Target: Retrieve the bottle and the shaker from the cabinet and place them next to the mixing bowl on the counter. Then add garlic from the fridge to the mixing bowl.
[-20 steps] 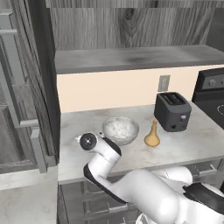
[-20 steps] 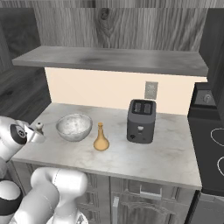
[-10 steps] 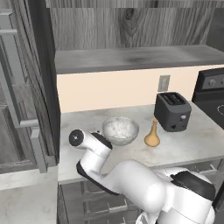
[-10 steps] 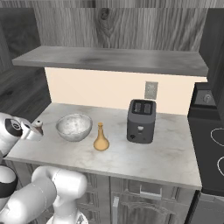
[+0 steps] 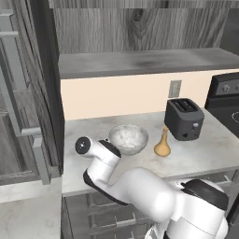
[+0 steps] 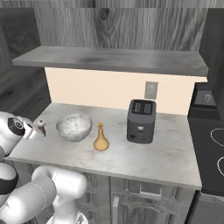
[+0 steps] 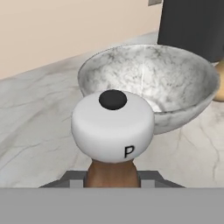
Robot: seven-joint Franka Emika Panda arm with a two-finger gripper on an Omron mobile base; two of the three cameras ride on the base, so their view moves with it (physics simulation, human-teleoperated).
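My gripper (image 7: 112,177) is shut on the shaker (image 7: 113,127), a brown wooden body under a white rounded top marked P. I hold it just left of the mixing bowl (image 7: 175,83), low over the counter (image 6: 144,157). From the right base view the shaker (image 6: 41,126) sits at my gripper (image 6: 38,131), beside the bowl (image 6: 73,127). The tan bottle (image 6: 101,139) stands upright on the bowl's right. In the left base view my own arm hides the hand; the bowl (image 5: 128,138) and bottle (image 5: 162,142) show there. The garlic is out of view.
A black toaster (image 6: 141,120) stands right of the bottle. The stove (image 6: 210,144) borders the counter's right end. The cabinet shelf (image 6: 113,59) overhangs the counter. A tall grey front with bar handles (image 5: 18,116) closes off the left.
My hand with the shaker has drifted a little left and steadied beside the bowl, while my elbow swung across the front. Bowl, bottle and toaster have not moved.
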